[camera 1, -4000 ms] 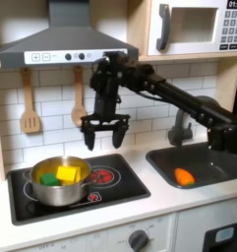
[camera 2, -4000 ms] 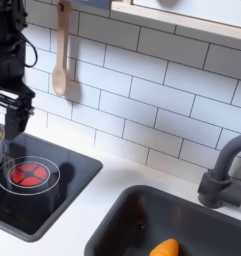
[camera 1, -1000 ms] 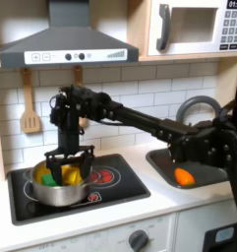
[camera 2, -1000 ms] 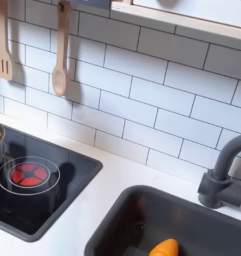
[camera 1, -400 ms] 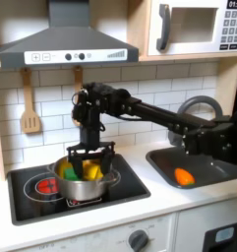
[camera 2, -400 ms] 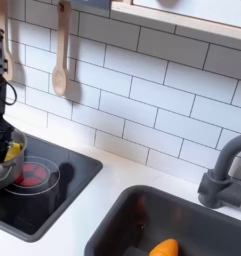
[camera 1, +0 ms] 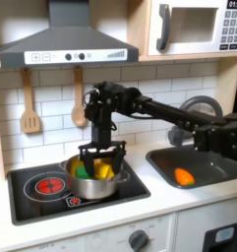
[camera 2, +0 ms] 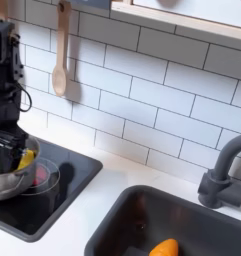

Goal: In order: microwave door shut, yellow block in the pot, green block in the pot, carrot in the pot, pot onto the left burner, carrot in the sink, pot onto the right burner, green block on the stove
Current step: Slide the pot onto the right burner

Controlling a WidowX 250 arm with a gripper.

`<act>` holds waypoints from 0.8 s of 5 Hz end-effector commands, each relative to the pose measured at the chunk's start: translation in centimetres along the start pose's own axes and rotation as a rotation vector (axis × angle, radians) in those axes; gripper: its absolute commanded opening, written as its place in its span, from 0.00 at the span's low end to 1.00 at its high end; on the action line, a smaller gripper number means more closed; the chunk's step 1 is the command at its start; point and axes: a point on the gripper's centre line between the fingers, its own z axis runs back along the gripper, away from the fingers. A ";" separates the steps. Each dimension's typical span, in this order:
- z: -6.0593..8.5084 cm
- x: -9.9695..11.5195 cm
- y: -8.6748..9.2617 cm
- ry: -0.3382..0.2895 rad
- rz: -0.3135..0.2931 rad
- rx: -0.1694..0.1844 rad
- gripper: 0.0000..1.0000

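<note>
Pot: the shiny round steel pot point(camera 1: 96, 177) is seated toward the right side of the flat black cooktop point(camera 1: 31, 203) in the first exterior view, on or nearly on the right red ring burner.
Contents: a dark-green block point(camera 1: 83, 169) and a yellow block point(camera 1: 104, 171) are seen inside.
Gripper: the black gripper point(camera 1: 100, 157) is lowered with its fingers inside the pot; the jaws are spread across the pot's mouth, and contact cannot be told.
Key relation: the green block is judged to lie just beside the left jaw, toward the first exterior view's left.
Carrot: the orange toy carrot point(camera 1: 184, 177) is lying in the dark grey sink point(camera 1: 213, 175).
Microwave door: the white-framed door point(camera 1: 185, 27) is seen shut.
</note>
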 end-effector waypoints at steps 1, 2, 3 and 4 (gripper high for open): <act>0.0 0.3 -2.7 -0.002 -0.046 -0.005 1.00; 0.0 0.3 -3.8 0.004 -0.063 -0.011 1.00; -0.5 0.7 -5.8 0.018 -0.096 -0.027 1.00; -0.4 0.9 -6.4 0.015 -0.097 -0.030 1.00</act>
